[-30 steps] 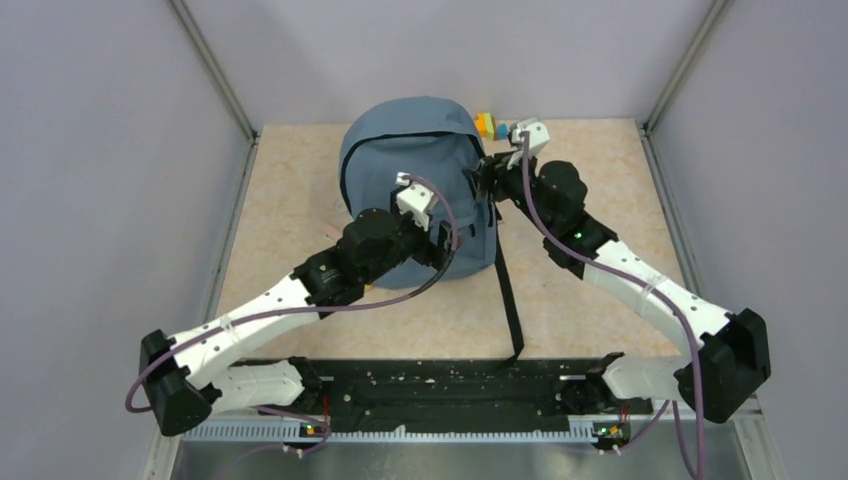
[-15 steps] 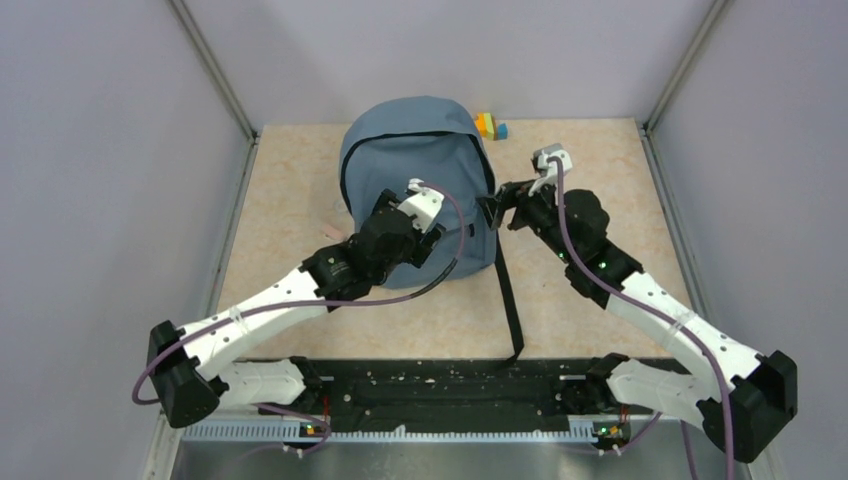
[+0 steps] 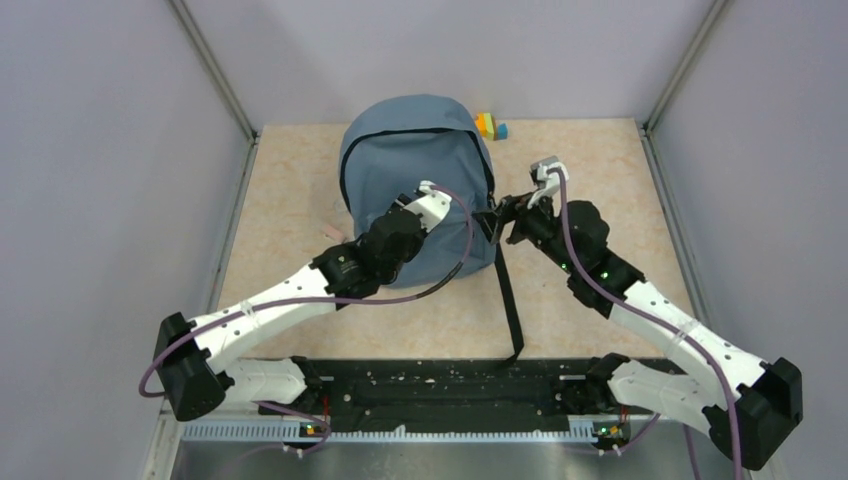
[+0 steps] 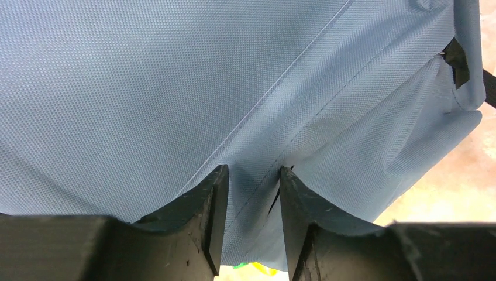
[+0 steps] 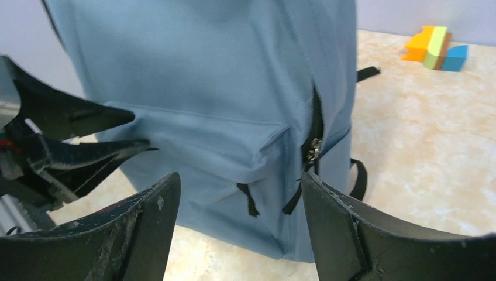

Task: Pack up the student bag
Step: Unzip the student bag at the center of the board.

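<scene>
The left gripper (image 4: pixel 252 175) is pressed into the lower front of the bag (image 3: pixel 415 150), its jaws about half closed with a ridge of grey-blue fabric and a stitched seam caught between them; small creases fan out from the fingertips, so it appears to have a pinch of the cloth, though how firm the hold is cannot be told. The right gripper (image 5: pixel 240 181) stands wide open and holds nothing. It sits just beside the bag's right side, level with the lower corner of the pocket (image 5: pixel 222 158), and faces a black zipper (image 5: pixel 314 149) that runs up the side of the bag, with its metal pull hanging about midway. The bag sits at the far middle of the table (image 3: pixel 600 200), its rounded top toward the back wall and its base toward the arms, and both arms reach in to it from the near edge. One black strap (image 3: pixel 508 300) trails from its right side across the table toward the arm bases. A short black loop and another strap end show near the bag's bottom corner in the right wrist view. At the back edge, close to the bag's right shoulder, lies a small cluster of blocks (image 3: pixel 490 126) in orange, yellow-green and blue. A bit of green and yellow peeks from under the bag's bottom edge in the left wrist view; what it is cannot be told.
</scene>
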{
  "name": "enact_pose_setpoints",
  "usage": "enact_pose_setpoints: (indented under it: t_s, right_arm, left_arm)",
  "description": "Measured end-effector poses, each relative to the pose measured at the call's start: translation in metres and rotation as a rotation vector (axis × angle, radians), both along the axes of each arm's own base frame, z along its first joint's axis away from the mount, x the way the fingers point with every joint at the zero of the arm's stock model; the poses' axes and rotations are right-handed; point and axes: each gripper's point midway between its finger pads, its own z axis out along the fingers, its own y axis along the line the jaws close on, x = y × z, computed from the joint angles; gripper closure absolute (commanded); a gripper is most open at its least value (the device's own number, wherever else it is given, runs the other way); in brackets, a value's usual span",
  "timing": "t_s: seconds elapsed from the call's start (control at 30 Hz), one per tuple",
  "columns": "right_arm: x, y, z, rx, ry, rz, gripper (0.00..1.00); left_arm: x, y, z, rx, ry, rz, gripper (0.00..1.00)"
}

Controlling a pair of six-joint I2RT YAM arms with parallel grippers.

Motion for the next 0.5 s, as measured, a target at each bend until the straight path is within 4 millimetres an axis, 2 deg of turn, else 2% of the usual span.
enact_pose_setpoints:
  t_s: [0.17,0.33,0.5]
  right_arm:
    - [-0.012,0.012,-0.012,-0.021,-0.007,0.083,0.3]
    - [-0.028,0.028,-0.019,-0.062,-0.082,0.216,0.31]
    - [-0.054,0.05,-0.026,-0.123,-0.213,0.401,0.31]
  left_arm:
    - [0.0,-0.002,0.003,-0.014,-0.018,-0.011,0.77]
    - [-0.002,-0.004,0.008,-0.049,-0.035,-0.029,1.0]
    - [-0.004,-0.004,0.008,-0.068,-0.041,-0.04,1.0]
